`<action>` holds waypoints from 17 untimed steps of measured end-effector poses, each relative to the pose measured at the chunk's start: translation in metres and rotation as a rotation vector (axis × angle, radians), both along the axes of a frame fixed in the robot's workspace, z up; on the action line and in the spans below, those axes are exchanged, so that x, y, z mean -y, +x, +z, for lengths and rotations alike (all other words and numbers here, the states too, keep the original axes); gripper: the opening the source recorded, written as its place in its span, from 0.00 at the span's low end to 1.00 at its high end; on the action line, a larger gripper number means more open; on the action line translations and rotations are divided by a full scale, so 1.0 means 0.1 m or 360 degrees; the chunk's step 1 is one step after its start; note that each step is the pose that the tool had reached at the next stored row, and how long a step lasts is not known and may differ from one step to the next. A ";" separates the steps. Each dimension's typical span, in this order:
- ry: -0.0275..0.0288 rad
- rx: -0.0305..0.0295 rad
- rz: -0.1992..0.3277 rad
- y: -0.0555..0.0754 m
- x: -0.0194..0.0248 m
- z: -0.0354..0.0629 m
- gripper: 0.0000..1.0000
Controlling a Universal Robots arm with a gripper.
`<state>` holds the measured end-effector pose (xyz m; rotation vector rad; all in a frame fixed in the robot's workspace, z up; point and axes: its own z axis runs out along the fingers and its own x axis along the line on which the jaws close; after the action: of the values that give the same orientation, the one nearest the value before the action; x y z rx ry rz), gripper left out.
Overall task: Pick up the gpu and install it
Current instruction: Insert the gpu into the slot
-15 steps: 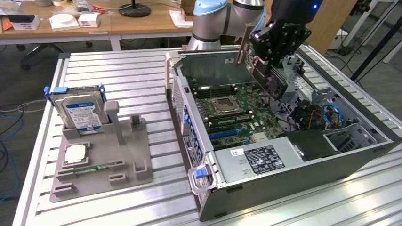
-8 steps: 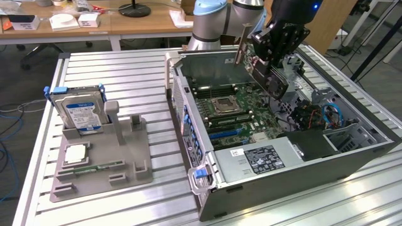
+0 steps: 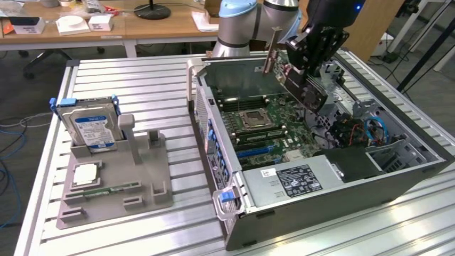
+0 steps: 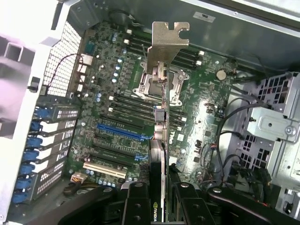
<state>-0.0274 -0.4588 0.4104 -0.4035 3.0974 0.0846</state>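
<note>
In the exterior view, the arm's black fingers [image 3: 318, 53] are clamped on the gpu [image 3: 307, 89], holding it tilted in the air above the motherboard [image 3: 263, 125] of the open computer case [image 3: 341, 197] on the slatted surface [image 3: 128, 74]; in the wrist view, the fingers [image 4: 136, 205] pinch the gpu [image 4: 161, 136] edge-on, with its metal bracket [image 4: 167, 40] over the board.

Open computer case [image 3: 341, 213] on a slatted metal table [image 3: 128, 74].
Its green motherboard [image 3: 274, 125] lies exposed, the CPU socket [image 3: 254, 118] near its middle, a labelled power supply [image 3: 295, 178] beside it; at the exterior view's left, a blue-labelled hard drive [image 3: 89, 125] stands upright in a grey holder [image 3: 142, 176].
</note>
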 end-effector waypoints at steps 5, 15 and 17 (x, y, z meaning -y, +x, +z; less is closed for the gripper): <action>0.00001 0.00000 0.0060 0.00 0.000 -0.002 0.26; 0.00000 -0.00001 0.0203 0.00 0.000 -0.007 0.26; 0.00000 -0.00001 0.0229 0.00 0.000 -0.007 0.26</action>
<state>-0.0274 -0.4588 0.4096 -0.6255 3.0643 0.0864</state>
